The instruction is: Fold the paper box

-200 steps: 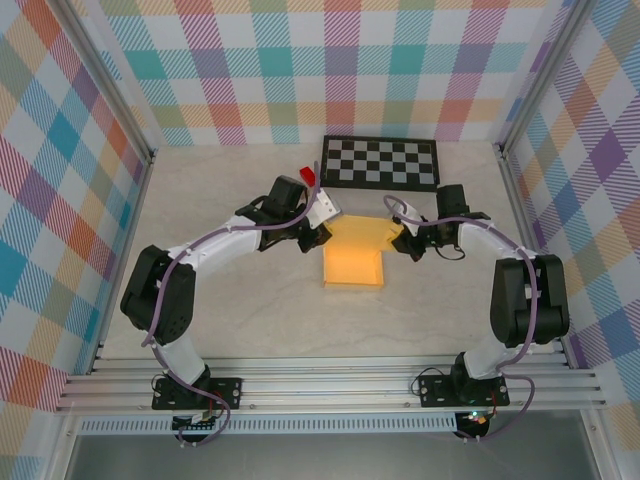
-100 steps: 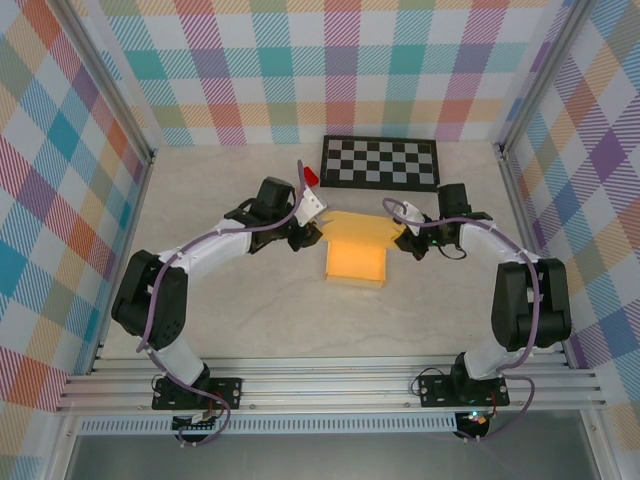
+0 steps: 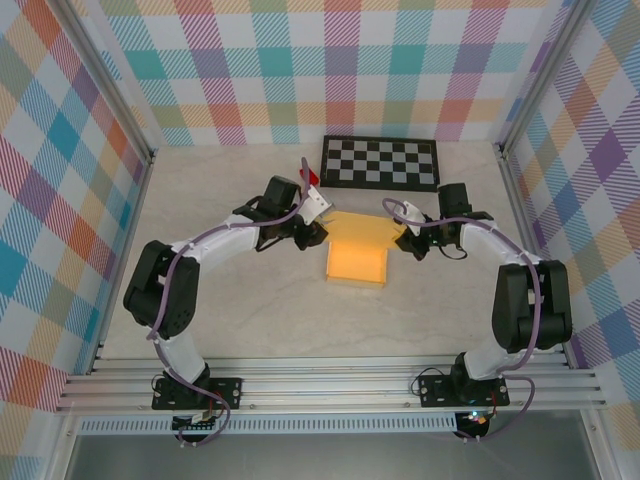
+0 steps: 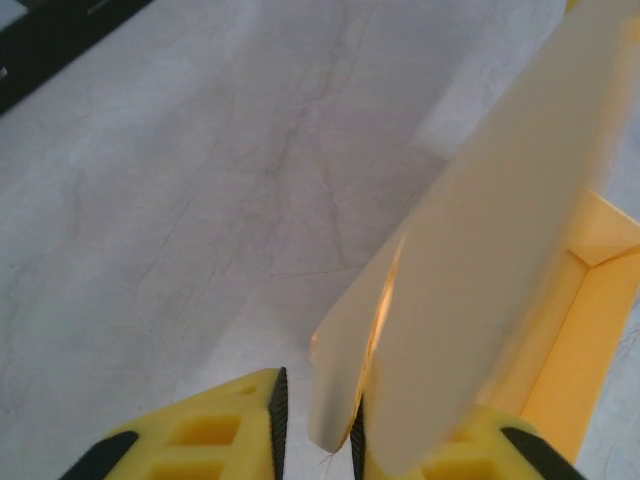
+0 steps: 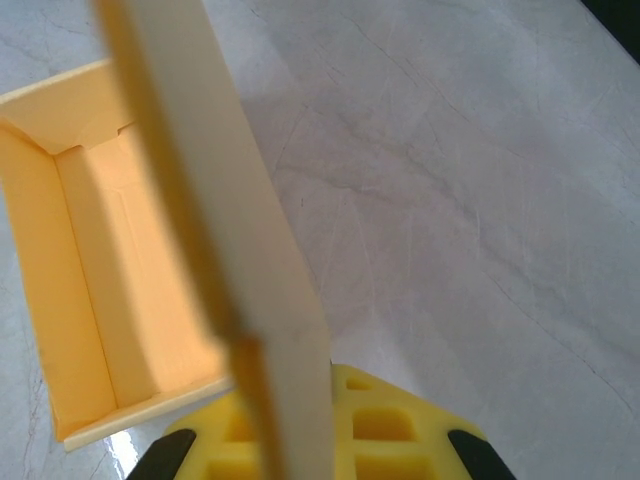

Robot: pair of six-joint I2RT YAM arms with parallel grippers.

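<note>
Tabletop [image 3: 250, 310] of pale, marbled surface carries everything, with a black-and-white checkerboard mat [image 3: 379, 162] lying flat at its far edge.

Near of the mat, at the middle of the table, sits the paper box [image 3: 357, 262]. It is thin yellow-orange card, partly formed into a shallow open tray. Its floor is a deep orange rectangle with low walls folded up along the sides. A paler, wider flap along its far side spans the gap between the two grippers. From the wrists, the flap's outer face looks cream and its inner side yellow.

The left gripper [image 3: 318, 222] is at the flap's far left corner. In the left wrist view the card stands between its yellow fingers [image 4: 225, 430]. It lies against the right-hand pad, with a narrow gap showing at the other. Whether it is truly pinched I cannot tell.

The right gripper [image 3: 402, 237] is at the flap's right end, its jaws closed tight on the card, which rises edge-on from between them.

A small red block [image 3: 311, 177] shows just far of the left gripper, beside the mat's left corner.
</note>
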